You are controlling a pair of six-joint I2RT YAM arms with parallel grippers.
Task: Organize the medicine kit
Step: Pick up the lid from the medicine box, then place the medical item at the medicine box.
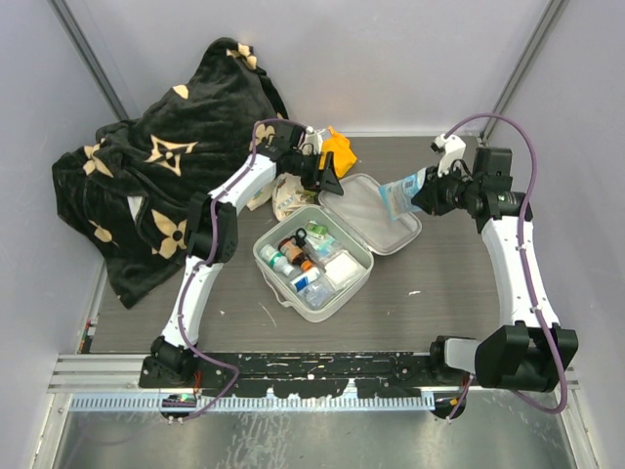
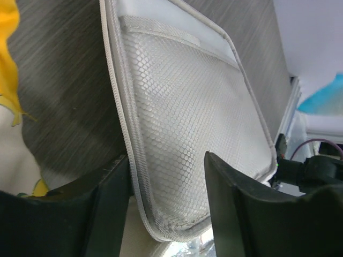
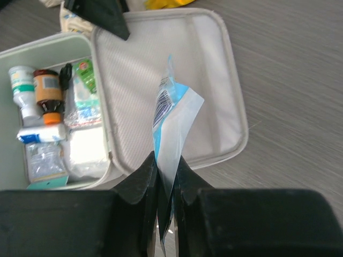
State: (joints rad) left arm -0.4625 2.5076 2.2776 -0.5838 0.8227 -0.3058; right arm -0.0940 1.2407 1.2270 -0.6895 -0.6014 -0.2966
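The medicine kit lies open in the middle of the table, its base full of small bottles and packets. Its lid is folded flat to the right, mesh pocket facing up. My left gripper is open, and its fingers straddle the lid's rim at the far-left corner. My right gripper is shut on a blue-and-white packet and holds it above the lid's right side. In the right wrist view the packet stands up from the closed jaws over the lid.
A black blanket with beige flowers fills the back left. A yellow-orange item and a floral cloth lie just behind the kit. Bare grey tabletop lies right of and in front of the kit.
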